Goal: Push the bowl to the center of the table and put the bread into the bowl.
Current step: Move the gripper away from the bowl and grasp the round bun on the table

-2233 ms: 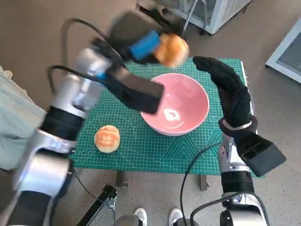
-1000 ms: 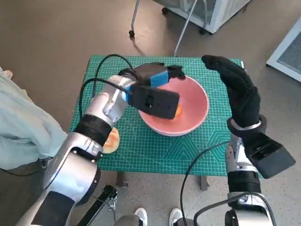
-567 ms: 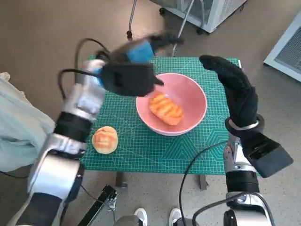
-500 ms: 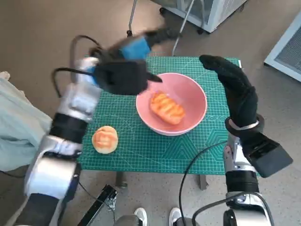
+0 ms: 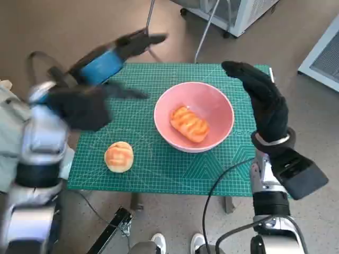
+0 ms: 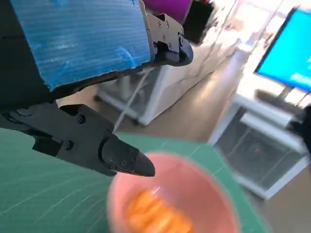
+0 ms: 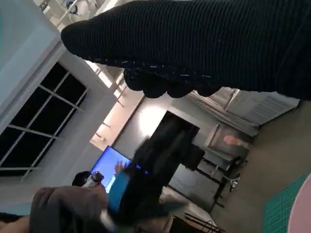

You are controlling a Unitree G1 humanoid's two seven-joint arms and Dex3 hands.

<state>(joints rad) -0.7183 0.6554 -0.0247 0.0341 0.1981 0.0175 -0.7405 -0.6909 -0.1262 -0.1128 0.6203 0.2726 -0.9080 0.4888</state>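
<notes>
The pink bowl [image 5: 194, 116] sits near the middle of the green mat [image 5: 159, 159] with a ridged orange bread [image 5: 189, 124] lying inside it; the left wrist view shows the bowl [image 6: 194, 194] and bread [image 6: 155, 216] too, blurred. A second, round bread [image 5: 119, 156] lies on the mat at the front left. My left hand [image 5: 114, 55] is raised above the mat's far left part, blurred, fingers spread and holding nothing. My right hand [image 5: 259, 98] stands upright beside the bowl's right rim, fingers extended, holding nothing. The left hand's black fingers [image 6: 116, 155] hover apart to the left of the bowl.
A pale cloth [image 5: 10, 127] shows at the far left. A white cabinet [image 5: 243, 10] and metal legs [image 5: 204, 32] stand beyond the table. Shoes [image 5: 177, 244] show by the table's front edge. Cables [image 5: 217, 185] hang at the front right.
The left hand dropped the ridged bread into the bowl, then lifted away and swung left, empty. The right hand has stayed beside the bowl.
</notes>
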